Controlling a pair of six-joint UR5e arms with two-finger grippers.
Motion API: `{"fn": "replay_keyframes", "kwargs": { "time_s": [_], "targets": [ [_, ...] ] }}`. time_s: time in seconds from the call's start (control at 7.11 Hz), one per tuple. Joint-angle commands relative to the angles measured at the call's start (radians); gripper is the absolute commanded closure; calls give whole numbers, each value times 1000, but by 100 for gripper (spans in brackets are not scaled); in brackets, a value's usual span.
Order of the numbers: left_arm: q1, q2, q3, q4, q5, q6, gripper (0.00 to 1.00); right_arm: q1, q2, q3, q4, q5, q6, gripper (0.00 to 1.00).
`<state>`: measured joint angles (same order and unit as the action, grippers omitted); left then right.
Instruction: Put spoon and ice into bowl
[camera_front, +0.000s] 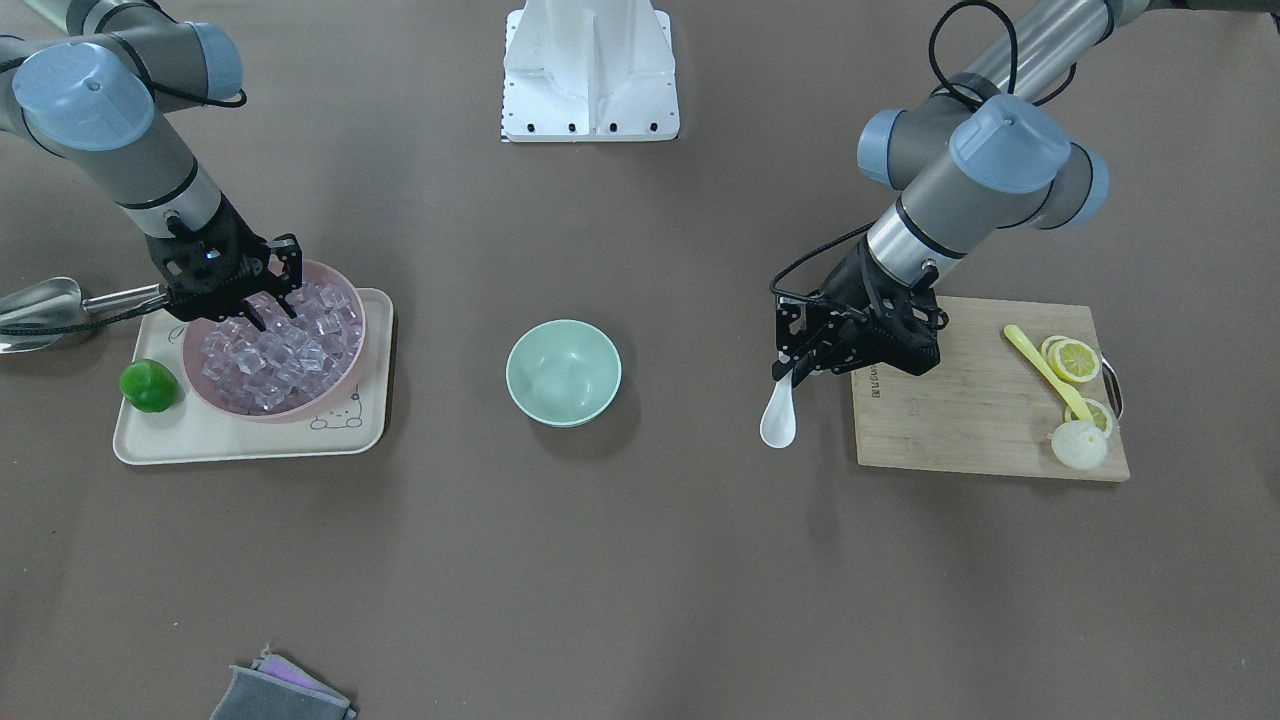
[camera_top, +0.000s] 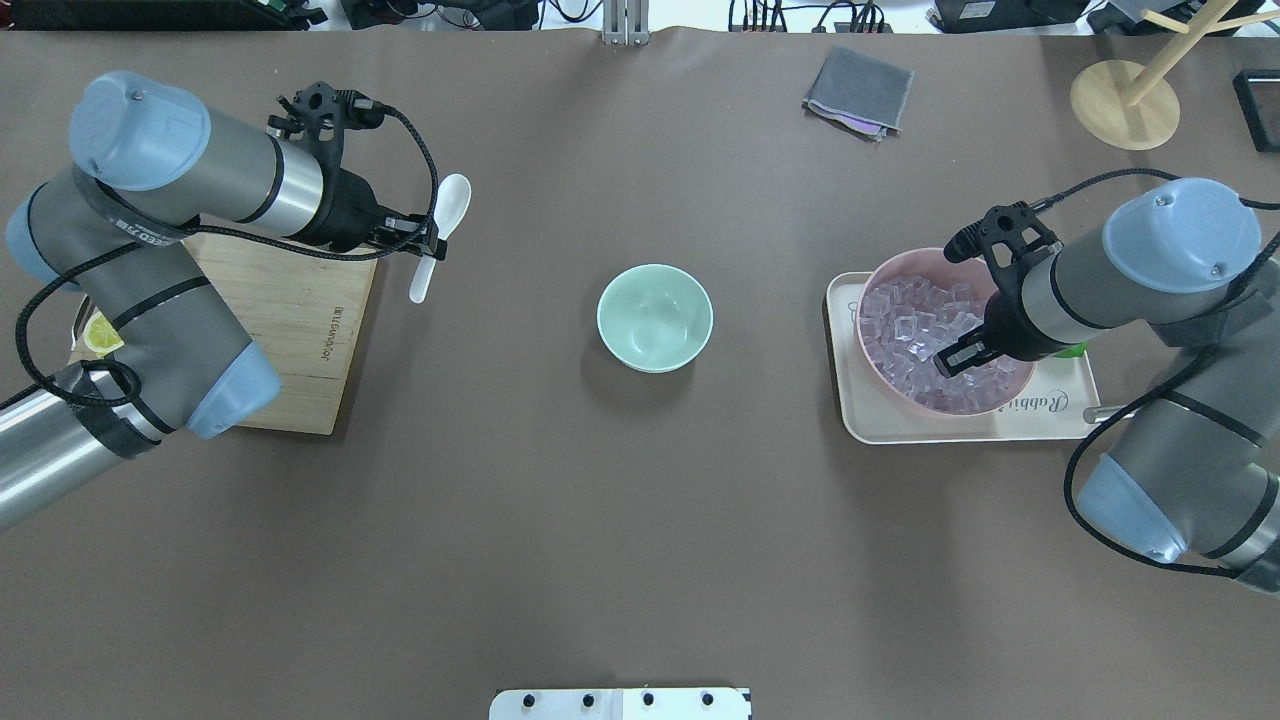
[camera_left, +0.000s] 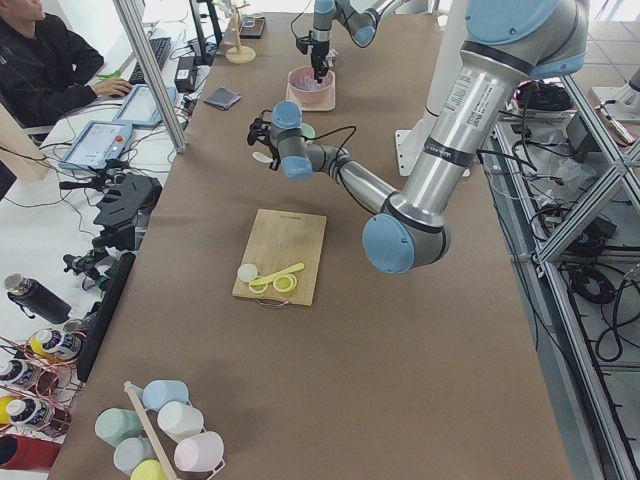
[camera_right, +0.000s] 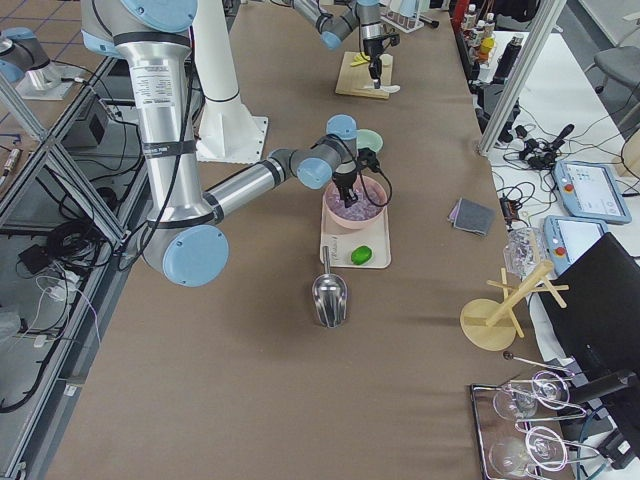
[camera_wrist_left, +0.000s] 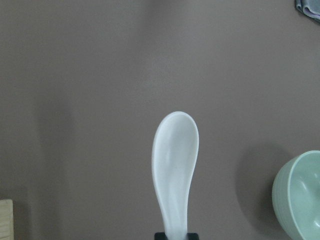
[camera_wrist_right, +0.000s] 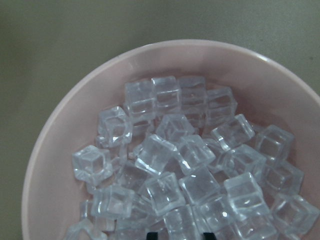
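Observation:
My left gripper (camera_front: 792, 374) is shut on the handle of the white spoon (camera_front: 778, 418) and holds it above the table beside the cutting board, scoop pointing away. The spoon shows in the overhead view (camera_top: 442, 230) and the left wrist view (camera_wrist_left: 175, 165). The mint-green bowl (camera_front: 563, 372) stands empty at the table's middle, apart from both grippers. My right gripper (camera_front: 272, 312) is open, its fingertips down among the ice cubes (camera_wrist_right: 165, 150) heaped in the pink bowl (camera_wrist_right: 75, 110), one on each side of a cube.
The pink bowl stands on a cream tray (camera_front: 250, 440) with a green lime (camera_front: 150, 385); a metal scoop (camera_front: 40, 310) lies beside it. The cutting board (camera_front: 960, 420) carries lemon slices (camera_front: 1075, 360) and a yellow utensil (camera_front: 1035, 362). A grey cloth (camera_top: 858, 90) lies far out.

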<state>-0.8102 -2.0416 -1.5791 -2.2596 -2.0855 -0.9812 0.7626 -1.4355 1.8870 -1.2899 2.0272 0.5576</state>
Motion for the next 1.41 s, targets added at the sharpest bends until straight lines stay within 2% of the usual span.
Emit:
{"fn": "replay_keyframes", "kwargs": {
  "time_s": [0.0,0.42,0.84,0.98,1.27],
  "targets": [
    [3,0,1,0,10,1,100,-5,1,-3,-2,-7,-1,61],
    [5,-2,1,0,10,1,100,-5,1,-6,-5,-8,-1,53],
    [11,-5,5,0,10,3,100,-5,7,-28,1,-10,1,52],
    [11,-15,11,0,12,3,100,-5,7,-28,1,-10,8,60],
    [11,-17,13,0,10,4,100,-5,9,-23,1,-8,15,100]
  ]
}}
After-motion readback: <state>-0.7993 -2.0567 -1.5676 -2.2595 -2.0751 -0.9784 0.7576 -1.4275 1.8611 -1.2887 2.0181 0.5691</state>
